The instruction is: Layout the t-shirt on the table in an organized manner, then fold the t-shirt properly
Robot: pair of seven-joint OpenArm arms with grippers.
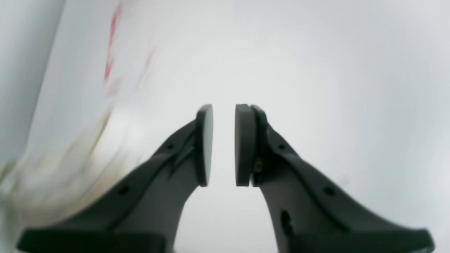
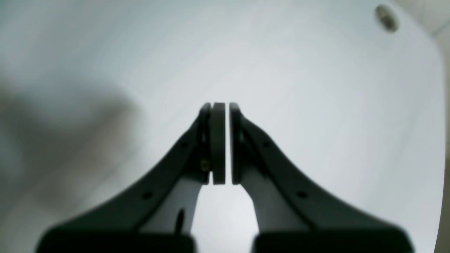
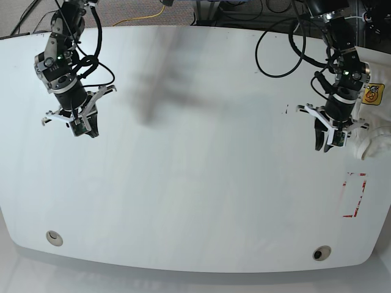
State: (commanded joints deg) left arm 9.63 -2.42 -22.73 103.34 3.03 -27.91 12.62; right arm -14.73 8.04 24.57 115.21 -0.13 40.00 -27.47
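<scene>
At the table's far right edge, behind the left arm, the white cotton t-shirt (image 3: 374,135) lies bunched, a scrap of its yellow-orange cartoon print showing. The left gripper (image 3: 330,145) hangs just beside it, jaws a little apart and holding nothing. The right gripper (image 3: 82,129) hovers well apart over the bare glossy white tabletop (image 3: 195,183), its pads nearly together, also empty. Such cloth looks light and limp; I'd say pinch it at a hem or shoulder seam, since a mid-fabric grab would only drag a wad.
</scene>
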